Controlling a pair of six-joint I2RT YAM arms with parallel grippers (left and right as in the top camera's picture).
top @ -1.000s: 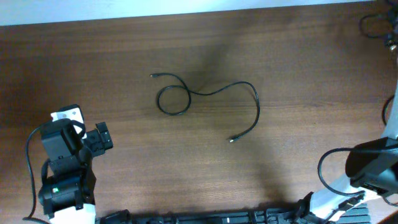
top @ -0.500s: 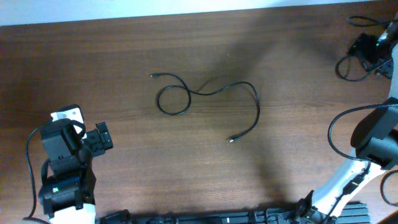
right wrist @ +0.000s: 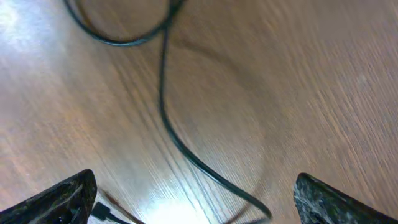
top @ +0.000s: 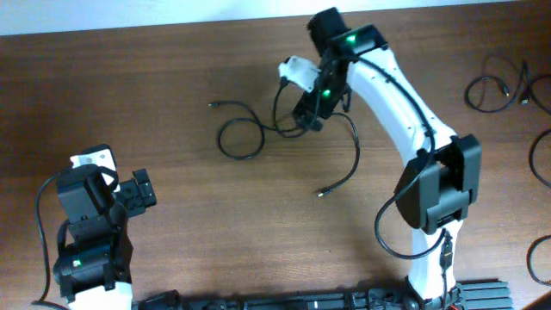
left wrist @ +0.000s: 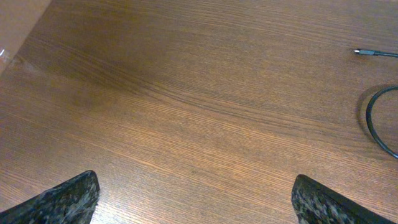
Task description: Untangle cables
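One thin black cable (top: 357, 153) lies in the middle of the table, with a loop (top: 219, 138) at its left and a plug at each end. My right gripper (top: 308, 116) hovers open over its middle stretch; in the right wrist view the cable (right wrist: 163, 93) runs down between the spread fingers of that gripper (right wrist: 199, 202) without touching them. A second coiled cable (top: 486, 90) lies at the right edge. My left gripper (top: 142, 191) rests open at the front left, and in its wrist view the gripper (left wrist: 199, 205) is empty, with the cable's loop (left wrist: 368, 118) and plug (left wrist: 365, 53) far to the right.
The right arm's white links (top: 396, 95) stretch from its base at the front right across the table's right half. More thin black cord (top: 542, 155) shows at the right border. A dark rail (top: 327, 301) runs along the front edge.
The right arm swung from the far right edge to the table's middle. Its jaws went from shut to open, leaving a coiled cable at the right edge. The left arm stayed still.
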